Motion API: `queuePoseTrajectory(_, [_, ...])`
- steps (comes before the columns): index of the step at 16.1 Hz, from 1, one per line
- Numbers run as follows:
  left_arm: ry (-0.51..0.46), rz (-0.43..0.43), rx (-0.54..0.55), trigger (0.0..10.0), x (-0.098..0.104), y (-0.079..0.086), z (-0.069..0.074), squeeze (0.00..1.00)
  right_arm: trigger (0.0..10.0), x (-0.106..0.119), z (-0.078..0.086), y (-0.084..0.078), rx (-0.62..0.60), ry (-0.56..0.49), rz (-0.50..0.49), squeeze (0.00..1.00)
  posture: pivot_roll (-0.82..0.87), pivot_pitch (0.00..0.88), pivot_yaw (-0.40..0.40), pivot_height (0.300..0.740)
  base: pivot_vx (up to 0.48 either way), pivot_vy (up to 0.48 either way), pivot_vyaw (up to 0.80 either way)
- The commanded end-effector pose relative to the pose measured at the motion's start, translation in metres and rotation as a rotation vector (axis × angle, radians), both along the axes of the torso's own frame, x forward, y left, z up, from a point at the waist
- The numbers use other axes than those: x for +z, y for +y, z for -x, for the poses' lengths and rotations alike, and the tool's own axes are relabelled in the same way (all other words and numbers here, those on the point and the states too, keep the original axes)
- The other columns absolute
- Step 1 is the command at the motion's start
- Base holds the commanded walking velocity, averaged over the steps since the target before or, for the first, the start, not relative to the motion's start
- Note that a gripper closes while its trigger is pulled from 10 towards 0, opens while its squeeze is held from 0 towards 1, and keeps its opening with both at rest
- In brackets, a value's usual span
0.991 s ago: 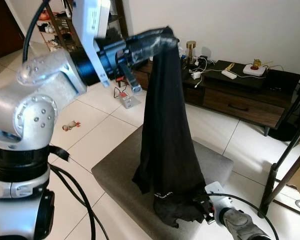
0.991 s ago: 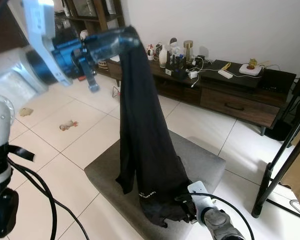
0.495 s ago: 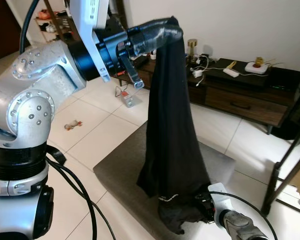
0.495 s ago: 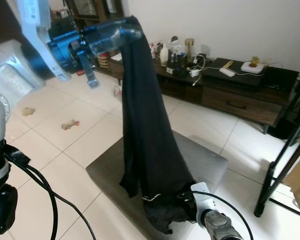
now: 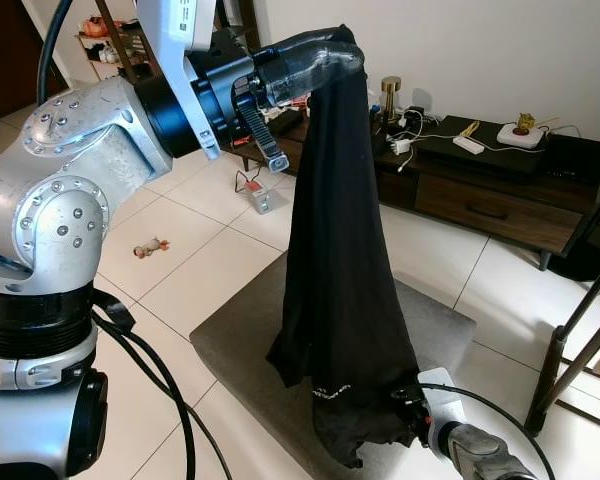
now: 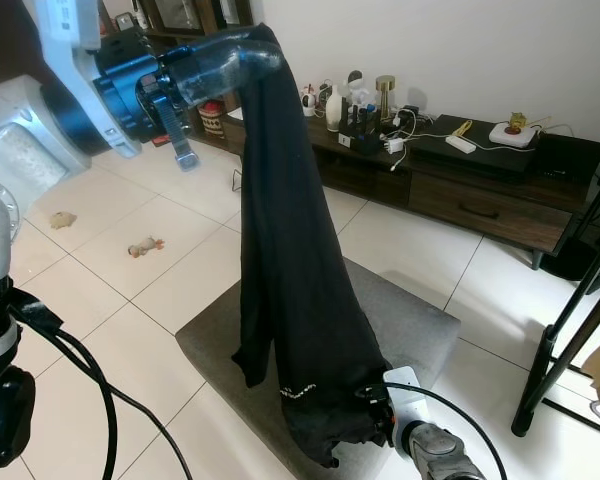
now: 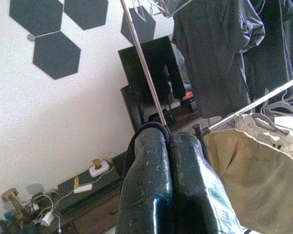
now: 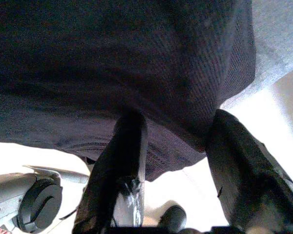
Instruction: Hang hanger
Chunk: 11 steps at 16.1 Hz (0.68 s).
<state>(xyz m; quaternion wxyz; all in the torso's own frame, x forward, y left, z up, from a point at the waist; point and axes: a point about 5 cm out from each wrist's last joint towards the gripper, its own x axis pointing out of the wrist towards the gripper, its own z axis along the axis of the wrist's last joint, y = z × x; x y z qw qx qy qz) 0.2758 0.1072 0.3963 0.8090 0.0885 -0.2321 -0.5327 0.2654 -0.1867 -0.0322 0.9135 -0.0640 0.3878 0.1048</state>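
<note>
The left gripper is sitting high in the upper middle of the left eye frame, its two black fingers pressed together on the top of a black garment, which is hanging straight down from it in a long drape. In the left wrist view the fingers are lying side by side with a fold of dark cloth pinched at their tips. No hanger can be made out in this garment; if one is inside the cloth, it is hidden.

The hem of the garment is bunching at the lower middle of the frame, over the near edge of a grey cushion on the tiled floor. The right gripper is lying low there, at the bottom of the frame, its fingers spread apart with the hem hanging between and just above them, not clamped.

Compared with a second ago, the lifted arm is sitting slightly higher and further right in the frame, and the whole room is shifting with it, so much of that is camera motion. The drape is looking much the same and the hem is still reaching the cushion.

In the left wrist view a clothes rail with garments is lying ahead, so the carry toward it is probably only beginning, and the hanging itself is not yet done
</note>
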Motion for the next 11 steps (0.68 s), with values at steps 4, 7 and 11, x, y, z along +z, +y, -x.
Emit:
queuePoseTrajectory(4, [-0.069, 0.040, 0.028, 10.0, 0.0146, 0.0083, 0.0045, 0.00, 0.0, -0.0030, 0.0036, 0.0013, -0.006, 0.013, -0.011, 0.00, 0.18, 0.060, 0.126, 0.740, 0.000, 0.000, 0.00])
queuePoseTrajectory(7, [-0.071, 0.049, 0.041, 10.0, 0.0155, 0.0101, 0.0036, 0.00, 0.0, -0.0031, 0.0039, 0.0012, -0.006, 0.010, -0.017, 0.00, 0.18, 0.061, 0.126, 0.740, 0.000, 0.000, 0.00])
queuePoseTrajectory(11, [-0.072, 0.057, 0.053, 10.0, 0.0159, 0.0117, 0.0022, 0.00, 0.0, -0.0017, 0.0025, 0.0004, -0.024, -0.009, -0.024, 0.00, 0.18, 0.061, 0.125, 0.740, 0.000, 0.000, 0.00])
